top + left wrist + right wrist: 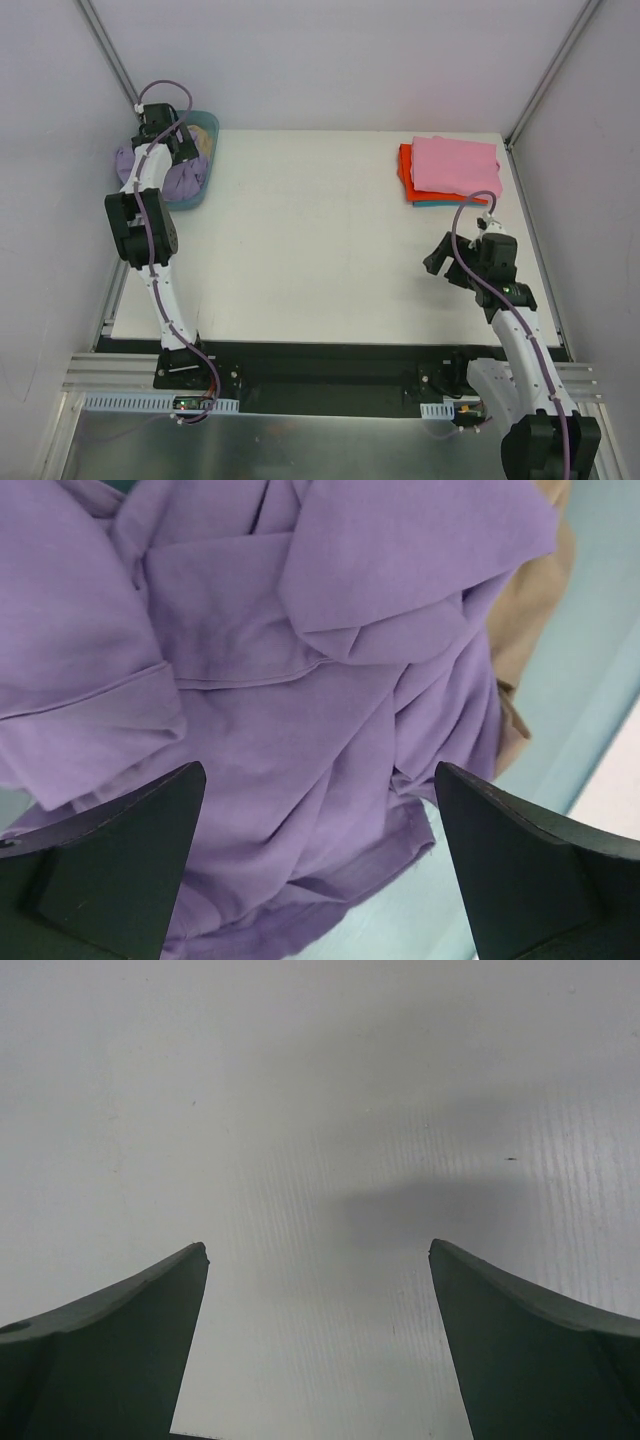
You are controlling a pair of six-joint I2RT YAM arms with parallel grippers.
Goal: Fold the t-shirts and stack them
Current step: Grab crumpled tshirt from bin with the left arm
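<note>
Left gripper (pixel 320 780) hangs over the teal basin (pixel 203 190) at the far left corner of the table (pixel 320 240). Its jaws are spread wide and hold nothing. Just below them lies the lavender t-shirt (pixel 300 680), crumpled in loose folds with a hemmed sleeve edge showing. A beige t-shirt (pixel 535 590) is bunched against the basin wall on the right of the wrist view, partly under the lavender cloth.

The left arm (pixel 150 250) rises from its base at the near left and leans toward the far side. It bends at a dark elbow joint, and its wrist tips down into the basin. A purple cable (pixel 165 90) loops above the wrist.

Right gripper (pixel 318 1250) is also wide open and empty, looking down on bare white table. The right arm (pixel 520 340) climbs from the near right, and its wrist is turned toward the left.

Toward the far right of the table, beyond the right gripper and apart from it, sits a folded stack. The pink t-shirt (pixel 455 163) is on top, the orange-red t-shirt (pixel 405 170) shows at its left edge, and a strip of the teal t-shirt (pixel 436 203) shows along the near edge.
</note>
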